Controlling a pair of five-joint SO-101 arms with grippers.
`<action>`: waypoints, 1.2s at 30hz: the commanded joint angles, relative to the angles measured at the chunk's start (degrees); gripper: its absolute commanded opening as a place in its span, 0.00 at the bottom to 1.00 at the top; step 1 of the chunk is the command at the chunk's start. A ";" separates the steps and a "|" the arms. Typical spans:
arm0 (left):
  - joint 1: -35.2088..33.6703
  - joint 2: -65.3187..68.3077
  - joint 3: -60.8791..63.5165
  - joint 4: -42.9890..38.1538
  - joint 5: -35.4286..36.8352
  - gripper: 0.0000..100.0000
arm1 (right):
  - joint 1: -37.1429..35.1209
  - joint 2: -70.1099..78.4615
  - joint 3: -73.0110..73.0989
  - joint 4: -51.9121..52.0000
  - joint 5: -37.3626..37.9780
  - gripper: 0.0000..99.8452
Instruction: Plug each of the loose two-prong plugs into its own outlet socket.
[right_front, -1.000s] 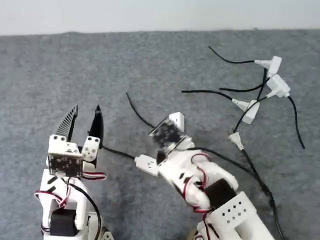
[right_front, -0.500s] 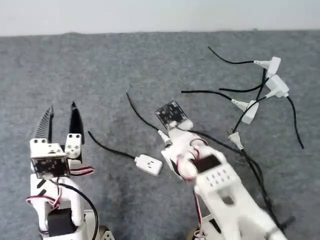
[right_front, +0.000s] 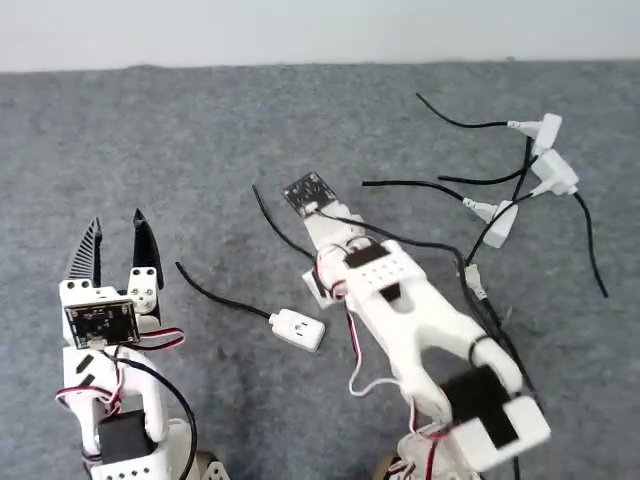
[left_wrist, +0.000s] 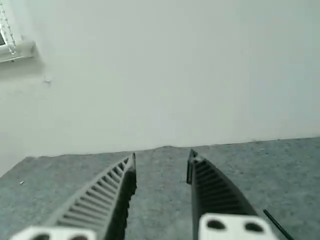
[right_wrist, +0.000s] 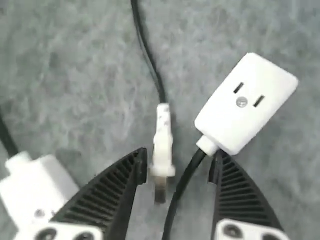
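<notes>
Grey felt (right_front: 200, 130) covers the desk (right_front: 60, 150). From above, we see the left fingers (right_front: 147, 245) spread open at the near left, holding nothing and well apart from the task's things. The right arm (right_front: 400, 300) stretches over the middle of the desk, with a socket (right_front: 298, 329) lying just beside it. At the far right sits a cluster (right_front: 530, 170) of white sockets and plugs. We think some pairs there are joined, though we cannot tell how many. One loose plug (right_front: 472, 278) lies between the arm and that cluster, not mated.

In the left wrist view those fingers stand apart above the felt, pointing toward the wall (left_wrist: 160, 75).

In the right wrist view the right fingers (right_wrist: 112, 192) are open and straddle a second plug (right_wrist: 162, 145), not closed on it. It lies on its narrow edge, prongs toward the camera. A face-up socket (right_wrist: 245, 102) rests just beside one finger, and its cord (right_wrist: 182, 185) runs between them. We judge the grasp not yet made, so this plug and the loose one are left to do.
</notes>
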 joint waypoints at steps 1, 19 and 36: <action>1.49 -0.88 -0.40 -1.23 0.18 0.16 | -0.22 2.59 -6.07 -0.66 -0.62 0.21; 1.49 -0.88 0.40 -1.58 0.09 0.16 | -2.86 7.60 -9.41 -0.57 -0.62 0.21; 1.58 -0.88 0.40 -1.58 0.09 0.16 | -2.86 7.87 -9.05 -0.84 0.88 0.02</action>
